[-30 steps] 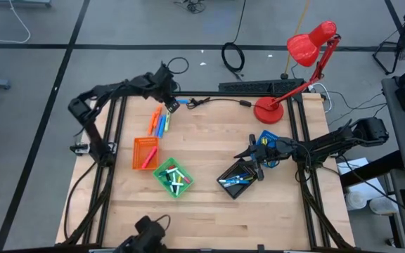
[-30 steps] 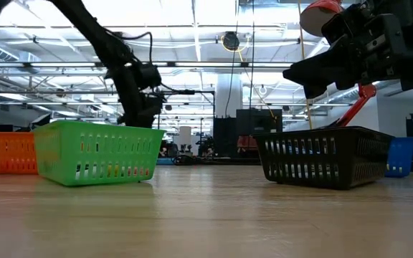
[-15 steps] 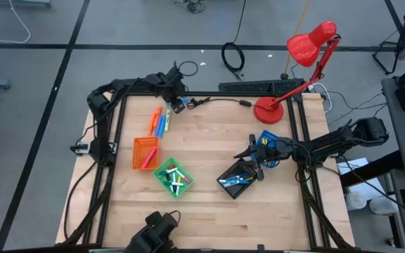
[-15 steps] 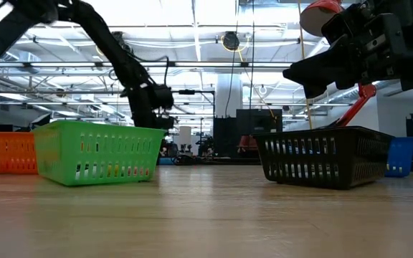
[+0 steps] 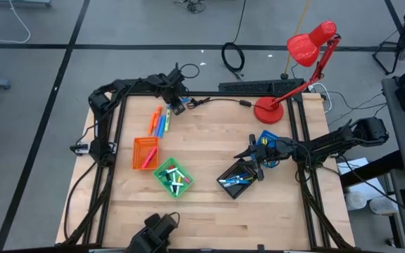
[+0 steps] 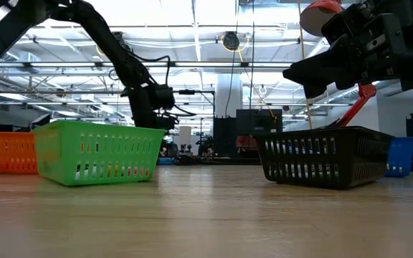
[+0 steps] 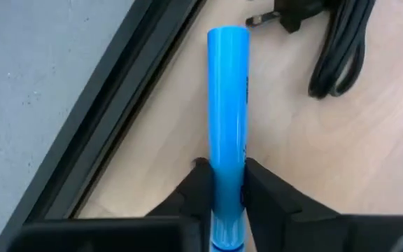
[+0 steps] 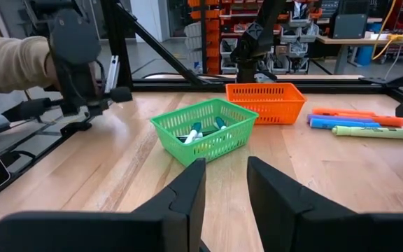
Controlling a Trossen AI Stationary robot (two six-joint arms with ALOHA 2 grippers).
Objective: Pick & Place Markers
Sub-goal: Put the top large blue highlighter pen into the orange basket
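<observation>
A blue marker (image 7: 228,105) lies near the table's far left edge, and my left gripper (image 5: 177,107) stands over it, pointing steeply down and shut on it. Five more markers, two orange (image 8: 355,113), one purple, one blue (image 8: 345,124) and one yellow-green (image 8: 369,131), lie side by side on the wood (image 5: 160,123) just in front of it. My right gripper (image 5: 253,152) hangs level above the black tray (image 5: 238,177), open, with nothing between its fingers (image 8: 187,196). In the low view the green tray hides the left gripper's fingertips. My left gripper pinches the blue marker's barrel (image 7: 227,164) between its two fingers, close to the end nearest the wrist. The fingers come from above, slanting steeply down, and lie across the marker. The marker's free end (image 7: 228,38) points away over the wood; it looks flat on the table.
An orange tray (image 5: 145,152), a green tray (image 5: 172,178) with markers in it and a blue tray (image 5: 267,140) stand mid-table. A black cable and plug (image 7: 327,42) lie beside the held marker. A red lamp (image 5: 294,77) stands far right. A sleeve (image 8: 9,63) shows beyond the table.
My left gripper has sunk toward the table at the far left edge, shifting slightly to the right, and tipped more steeply downward. The arm's elbow has swung toward the far side. My right arm has kept still.
</observation>
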